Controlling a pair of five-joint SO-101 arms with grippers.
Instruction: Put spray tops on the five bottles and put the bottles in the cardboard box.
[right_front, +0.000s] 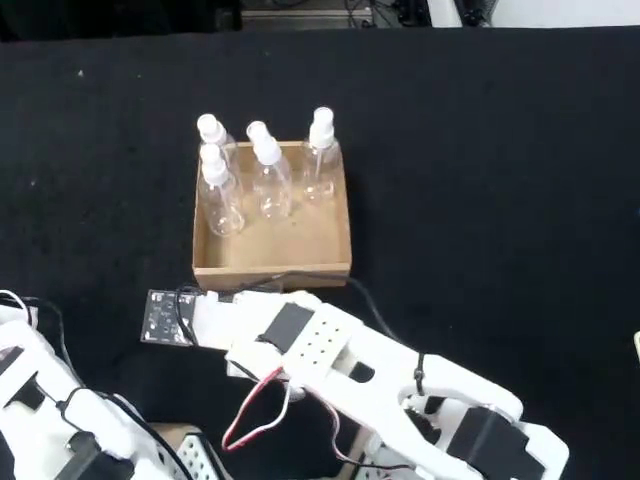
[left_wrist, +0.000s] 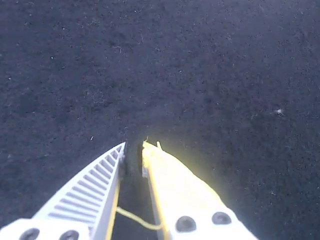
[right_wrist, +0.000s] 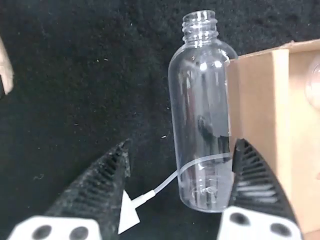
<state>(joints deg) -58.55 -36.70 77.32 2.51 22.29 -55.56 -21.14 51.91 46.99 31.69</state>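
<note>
Four clear spray bottles (right_front: 265, 170) with white spray tops on stand inside the cardboard box (right_front: 270, 268), bunched along its far side. The fifth bottle (right_wrist: 200, 115) has no top, and its threaded neck is bare. It sits on the black worktop (right_front: 500, 150) just outside the box, tight against the outer wall. It is thin, empty plastic, so I'd judge it very light, smooth enough to slip, and liable to dent or squirt out of a hard squeeze. The straight middle of the body looks like the best place to take it, leaving the neck free for the top. The box wall crowds one side of that grip. A thin clear tube (right_wrist: 200, 162) crosses the lower body and ends at a small white piece by one jaw. It may be the dip tube of the last spray top, though from here I can't be sure. The right gripper (right_wrist: 182, 145) has its jaws spread wide on either side of the bottle's base end, one on the open cloth side and the other close in by the box wall, and they aren't pinching it. The left gripper (left_wrist: 134, 150) is low over bare black cloth, with its jaws drawn almost together and nothing between them.
</note>
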